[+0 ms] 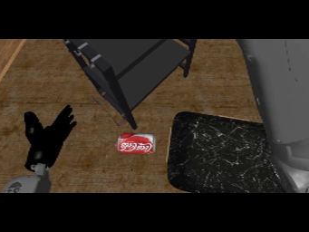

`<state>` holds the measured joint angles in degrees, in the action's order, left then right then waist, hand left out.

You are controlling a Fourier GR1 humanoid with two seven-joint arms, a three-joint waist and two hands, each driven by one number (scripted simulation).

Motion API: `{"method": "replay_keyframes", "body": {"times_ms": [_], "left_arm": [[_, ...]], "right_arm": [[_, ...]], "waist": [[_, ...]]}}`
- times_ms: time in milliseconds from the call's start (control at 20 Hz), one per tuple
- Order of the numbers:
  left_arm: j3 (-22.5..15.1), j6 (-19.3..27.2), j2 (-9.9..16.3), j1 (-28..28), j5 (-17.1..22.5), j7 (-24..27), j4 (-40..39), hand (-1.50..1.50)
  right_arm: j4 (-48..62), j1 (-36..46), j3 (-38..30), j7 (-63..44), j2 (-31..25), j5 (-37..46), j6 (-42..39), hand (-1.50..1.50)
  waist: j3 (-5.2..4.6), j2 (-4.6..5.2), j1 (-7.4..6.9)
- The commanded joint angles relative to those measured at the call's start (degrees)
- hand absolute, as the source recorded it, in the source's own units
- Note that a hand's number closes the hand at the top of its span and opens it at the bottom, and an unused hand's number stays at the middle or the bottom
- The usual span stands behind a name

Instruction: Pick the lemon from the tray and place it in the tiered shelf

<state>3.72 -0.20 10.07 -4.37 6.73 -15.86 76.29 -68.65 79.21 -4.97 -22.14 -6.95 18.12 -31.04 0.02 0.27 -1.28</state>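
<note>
The black marbled tray (214, 156) lies on the counter at the lower right. No lemon shows on its visible part. The dark tiered shelf (140, 63) stands at the back centre, its flat boards bare as far as I can see. My left hand (46, 133) rests open at the lower left with its fingers up, far from both tray and shelf. My right forearm (287, 95) rises along the right edge, covering the tray's right side and running out of the top of the view. The right hand itself does not show.
A red can (136, 144) lies on its side between the shelf's front leg and the tray's left edge. The wooden counter (56, 81) stretches to the left, with a lighter strip at the far left edge.
</note>
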Motion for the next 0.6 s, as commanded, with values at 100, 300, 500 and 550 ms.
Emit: {"method": "replay_keyframes", "body": {"times_ms": [100, 300, 500, 550], "left_arm": [[1.8, -1.9, 1.0, -1.3, 1.1, 1.2, -3.6, 0.0], [-0.1, -0.9, 0.4, 1.7, 0.6, -2.4, 3.8, 0.0], [0.3, -1.7, 0.8, 1.1, 0.6, -2.3, 2.0, 0.0], [0.4, -0.9, 0.2, -1.3, 0.3, -2.0, -0.1, 0.0]], "right_arm": [[13.9, 5.5, 2.4, 10.2, -0.4, 5.2, 3.2, 1.5], [20.8, 5.7, 3.6, 17.1, 0.3, 9.2, 8.7, 1.5], [25.8, 5.5, 4.4, 21.1, 2.6, 11.3, 12.8, 1.5], [30.2, 9.9, 2.8, 20.6, 2.5, 11.5, 14.4, 1.5]], "waist": [[-0.12, 0.21, -0.22], [-0.08, 0.18, -0.76], [-0.07, 0.15, -0.42], [-0.12, 0.4, -0.82]]}}
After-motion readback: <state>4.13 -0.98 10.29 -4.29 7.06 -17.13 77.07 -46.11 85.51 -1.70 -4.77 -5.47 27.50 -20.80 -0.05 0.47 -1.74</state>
